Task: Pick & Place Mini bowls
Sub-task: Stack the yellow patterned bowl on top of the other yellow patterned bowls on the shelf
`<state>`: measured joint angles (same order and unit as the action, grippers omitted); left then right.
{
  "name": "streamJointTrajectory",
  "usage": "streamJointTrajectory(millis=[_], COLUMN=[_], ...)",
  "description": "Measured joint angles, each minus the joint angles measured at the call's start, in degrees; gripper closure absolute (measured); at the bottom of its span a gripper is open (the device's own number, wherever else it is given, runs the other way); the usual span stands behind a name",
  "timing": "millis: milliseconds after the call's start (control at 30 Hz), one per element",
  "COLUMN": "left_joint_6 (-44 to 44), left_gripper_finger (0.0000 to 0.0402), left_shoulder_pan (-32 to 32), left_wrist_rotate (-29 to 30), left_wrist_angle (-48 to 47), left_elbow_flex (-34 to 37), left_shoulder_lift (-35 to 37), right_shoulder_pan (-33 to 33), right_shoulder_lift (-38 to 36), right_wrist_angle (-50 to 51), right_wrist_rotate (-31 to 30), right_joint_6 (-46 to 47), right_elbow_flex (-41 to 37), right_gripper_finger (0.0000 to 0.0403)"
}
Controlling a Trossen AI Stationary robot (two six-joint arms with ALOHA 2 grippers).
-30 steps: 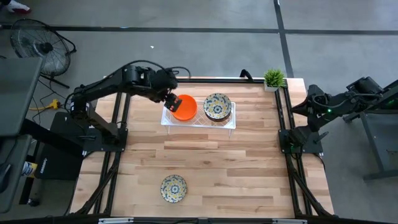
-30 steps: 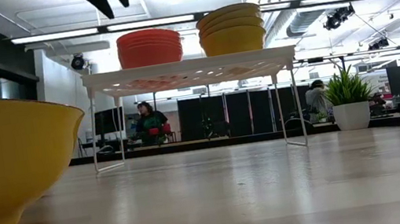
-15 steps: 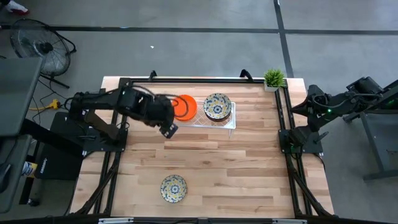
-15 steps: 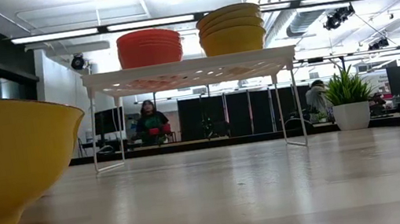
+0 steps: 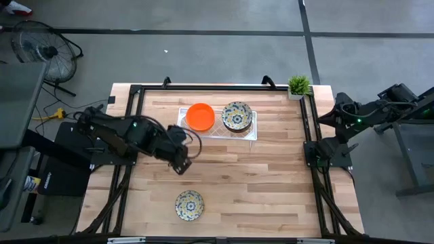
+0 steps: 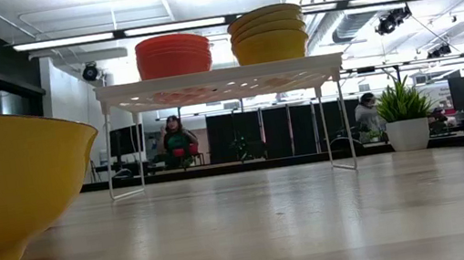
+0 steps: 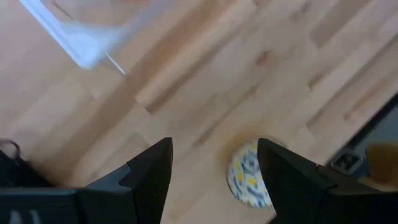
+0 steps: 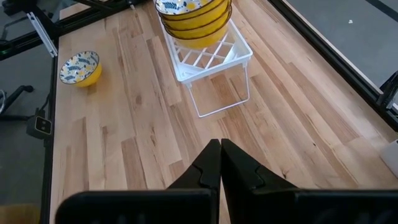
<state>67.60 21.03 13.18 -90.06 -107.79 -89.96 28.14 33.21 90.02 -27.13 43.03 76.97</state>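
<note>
Nearest the low camera sits a lone patterned mini bowl (image 5: 189, 205), alone on the table (image 5: 271, 176) and well apart from the white tray (image 5: 251, 133) at the far side. It reads as a small, shallow, glazed dish: probably light, rigid, slick on its curved yellow outer wall, and liable to chip if dropped. The rim is the sensible place to take hold, one finger inside and one outside, since the rounded underside offers the jaws no flat purchase.

Between that bowl and the tray hangs the left pincer (image 5: 179, 163), over bare wood on the side of the tray nearer the low camera. Its fingers (image 7: 149, 171) stand spread, with nothing between them; the left wrist view looks past them onto the lone bowl (image 7: 249, 175). The left arm reaches in from its base at the table's left edge, forearm roughly level, wrist tipped downward.

On the tray itself stand two stacks side by side: the orange-red stack (image 5: 200, 116) and the patterned stack (image 5: 237, 116), each nested and upright in the low view. A potted plant (image 5: 298, 85) occupies the far corner beyond the tray.

The right pincer (image 8: 220, 163) waits folded back over the table's right edge, well apart from the tray, fingers pressed together on nothing.
</note>
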Motion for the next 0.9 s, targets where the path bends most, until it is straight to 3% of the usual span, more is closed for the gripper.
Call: streamJointTrajectory(millis=[467, 733, 900], left_joint_6=[11.89, 18.4, 22.17], left_gripper_finger=[0.017, 0.017, 0.017], left_shoulder_pan=[9.01, 13.87, 16.88], left_wrist_rotate=[-8.25, -7.85, -5.9], left_wrist_angle=[0.06, 0.66, 5.98], left_elbow_flex=[0.0, 0.0, 0.71], left_shoulder_lift=[-7.07, -9.35, -9.3], right_shoulder_pan=[0.02, 0.0, 0.01], right_shoulder_lift=[0.0, 0.0, 0.0], right_wrist_angle=[0.0, 0.0, 0.0], right_wrist_rotate=[0.72, 0.72, 0.68], right_joint_6=[-0.33, -0.65, -1.05], right_elbow_flex=[0.0, 0.0, 0.0], right_gripper_finger=[0.0403, 0.0403, 0.0403])
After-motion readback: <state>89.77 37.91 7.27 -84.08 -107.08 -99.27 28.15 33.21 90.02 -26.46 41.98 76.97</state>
